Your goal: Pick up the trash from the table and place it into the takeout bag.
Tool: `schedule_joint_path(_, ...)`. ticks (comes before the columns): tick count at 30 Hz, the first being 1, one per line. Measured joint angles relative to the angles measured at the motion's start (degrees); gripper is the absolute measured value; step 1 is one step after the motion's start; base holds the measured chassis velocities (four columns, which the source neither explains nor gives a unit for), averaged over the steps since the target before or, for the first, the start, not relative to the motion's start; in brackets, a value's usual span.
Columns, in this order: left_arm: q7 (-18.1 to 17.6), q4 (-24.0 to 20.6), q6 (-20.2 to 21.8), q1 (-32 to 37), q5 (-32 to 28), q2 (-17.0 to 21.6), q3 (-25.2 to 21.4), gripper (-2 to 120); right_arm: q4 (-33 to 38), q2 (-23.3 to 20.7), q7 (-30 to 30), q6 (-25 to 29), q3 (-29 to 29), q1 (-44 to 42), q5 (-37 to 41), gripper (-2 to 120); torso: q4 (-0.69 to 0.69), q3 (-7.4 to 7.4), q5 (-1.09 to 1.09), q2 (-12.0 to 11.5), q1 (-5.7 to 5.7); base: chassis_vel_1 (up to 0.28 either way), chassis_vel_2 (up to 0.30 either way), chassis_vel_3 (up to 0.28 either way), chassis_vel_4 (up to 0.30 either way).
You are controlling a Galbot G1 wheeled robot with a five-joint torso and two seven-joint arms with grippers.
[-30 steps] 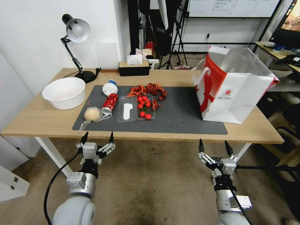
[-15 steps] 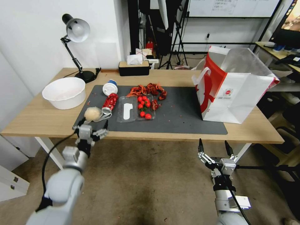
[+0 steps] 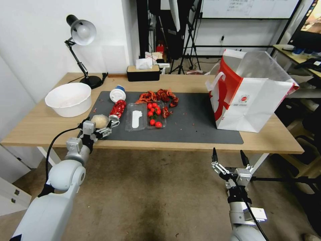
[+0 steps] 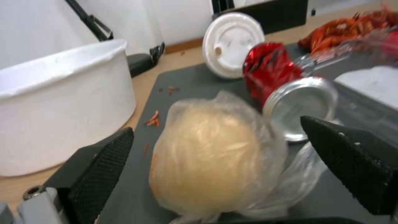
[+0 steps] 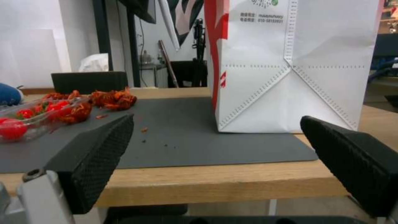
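On the grey mat [image 3: 187, 124], left claw [image 4: 215, 149] straddles the wrapped lump [image 4: 211, 155].

I'm working in what looks like a lab or studio room: tripod stands [image 3: 187, 36] and a whiteboard [image 3: 247, 8] stand behind the light-wood worktop [image 3: 40, 129], a desk lamp [image 3: 82, 33] and black tissue box [image 3: 143, 73] sit on it, and a monitor [image 3: 312, 23] glows at the right.
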Motion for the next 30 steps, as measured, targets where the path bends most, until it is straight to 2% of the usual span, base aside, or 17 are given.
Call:
schedule_joint_path(6,0.1,2.4,1.1,-1.2,-0.8,1.4,0.4,100,-0.2,0.0,0.0,0.0,0.0,0.1,0.0,100,0.00,0.00,0.00,0.0,0.00,0.000,0.000,0.000,0.000)
schedule_joint_path(9,0.1,2.6,2.3,-1.4,-1.2,1.6,0.4,94,-0.3,0.1,0.0,0.0,-0.1,0.3,0.0,100,-0.01,0.00,0.00,0.0,0.00,0.000,0.000,0.000,0.000)
schedule_joint_path(11,0.4,2.9,2.8,-1.6,-1.3,1.9,0.5,84,-0.5,0.2,0.0,0.0,-0.1,0.4,0.0,100,-0.01,0.00,0.00,0.0,0.00,0.000,0.000,0.000,0.000)
schedule_joint_path(12,0.4,2.9,2.8,-1.6,-1.3,1.9,0.5,84,-0.5,0.2,0.0,0.0,-0.1,0.4,0.0,100,-0.01,0.00,0.00,0.0,0.00,0.000,0.000,0.000,0.000)
schedule_joint_path(15,0.8,3.1,2.8,-1.5,-1.3,1.9,0.6,68,-0.9,0.2,0.1,0.1,-0.2,0.4,0.0,100,-0.01,-0.01,0.00,0.0,-0.02,0.000,0.000,0.000,0.000)
schedule_joint_path(16,0.8,3.1,2.8,-1.5,-1.3,1.9,0.6,68,-0.9,0.2,0.1,0.1,-0.2,0.4,0.0,100,-0.01,-0.01,0.00,0.0,-0.02,0.000,0.000,0.000,0.000)
schedule_joint_path(18,1.0,3.1,2.8,-1.4,-1.2,2.0,0.5,57,-1.0,0.3,0.1,0.1,-0.2,0.5,0.0,100,0.00,-0.01,0.00,0.0,-0.01,0.000,0.000,0.000,0.000)
schedule_joint_path(22,1.4,3.1,2.7,-1.3,-1.2,2.0,0.5,49,-1.1,0.4,0.1,0.2,-0.2,0.5,-0.1,100,-0.01,-0.01,0.00,0.0,-0.01,0.000,0.000,0.000,0.000)
schedule_joint_path(24,1.9,3.1,2.4,-1.3,-1.2,2.2,0.4,36,-1.1,0.5,0.1,0.2,-0.3,0.6,-0.1,100,0.00,-0.01,0.00,0.0,-0.01,0.000,0.000,0.000,0.000)
schedule_joint_path(25,1.9,3.1,2.4,-1.3,-1.2,2.2,0.4,36,-1.1,0.5,0.1,0.2,-0.3,0.6,-0.1,100,0.00,-0.01,0.00,0.0,-0.01,0.000,0.000,0.000,0.000)
schedule_joint_path(27,2.4,3.2,1.3,-1.3,-1.1,2.6,0.2,25,-1.2,0.8,0.1,0.2,-0.3,0.6,-0.3,100,0.00,-0.01,0.00,0.0,-0.01,0.000,0.000,0.000,0.000)
schedule_joint_path(28,2.4,3.2,1.3,-1.3,-1.1,2.6,0.2,25,-1.2,0.8,0.1,0.2,-0.3,0.6,-0.3,100,0.00,-0.01,0.00,0.0,-0.01,0.000,0.000,0.000,0.000)
schedule_joint_path(30,2.6,3.1,1.0,-1.2,-1.1,2.9,0.1,15,-1.2,0.9,0.1,0.2,-0.4,0.6,-0.3,100,-0.01,-0.01,0.00,0.0,-0.01,0.000,0.000,0.000,0.000)
